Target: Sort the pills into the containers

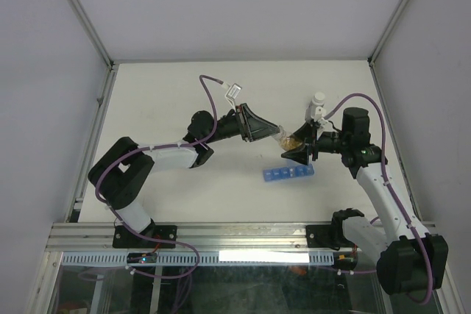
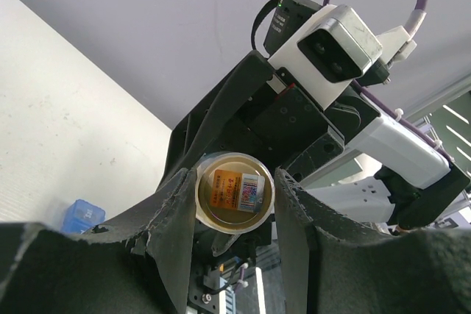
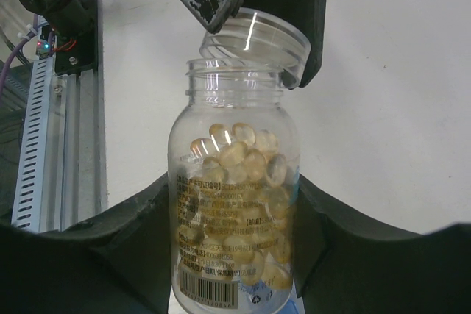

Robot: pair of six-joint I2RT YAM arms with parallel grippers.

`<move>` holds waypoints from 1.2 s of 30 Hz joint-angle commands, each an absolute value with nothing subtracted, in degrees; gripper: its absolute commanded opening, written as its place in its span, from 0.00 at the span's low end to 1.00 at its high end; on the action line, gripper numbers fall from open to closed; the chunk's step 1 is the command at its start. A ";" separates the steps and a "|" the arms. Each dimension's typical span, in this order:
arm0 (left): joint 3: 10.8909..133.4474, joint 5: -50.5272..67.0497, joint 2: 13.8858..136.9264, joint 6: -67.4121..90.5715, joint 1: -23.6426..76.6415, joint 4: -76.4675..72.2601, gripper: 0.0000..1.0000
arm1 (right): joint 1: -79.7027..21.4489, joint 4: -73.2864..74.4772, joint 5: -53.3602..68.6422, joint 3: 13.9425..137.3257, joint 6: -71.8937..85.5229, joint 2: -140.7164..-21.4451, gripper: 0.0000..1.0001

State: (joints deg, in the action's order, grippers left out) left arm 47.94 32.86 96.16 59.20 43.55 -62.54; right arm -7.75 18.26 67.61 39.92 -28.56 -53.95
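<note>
Pills point(image 3: 243, 159) fill a clear bottle point(image 3: 234, 255) pinched in the right tool point(image 3: 235, 215); the left tool point(image 2: 234, 185) grips its cap point(image 3: 254, 38), just off the neck point(image 3: 235, 82) toward 10 o'clock. I'd pull the cap well clear, then tip the bottle gently over the organizer point(image 1: 287, 174), lying on the surface point(image 1: 184, 93) at the bottle's 6 o'clock. Only the top view shows the organizer whole; the right wrist alone shows the open neck.

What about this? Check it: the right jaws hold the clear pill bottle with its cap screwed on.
Wrong. The right jaws hold the clear pill bottle, but its cap is off, in the left jaws just off the open neck; the right wrist view shows it.
</note>
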 commanded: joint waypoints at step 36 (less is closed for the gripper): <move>51.61 27.02 90.41 39.58 49.48 -44.10 0.29 | -7.85 13.62 64.64 42.98 -21.95 -55.81 0.00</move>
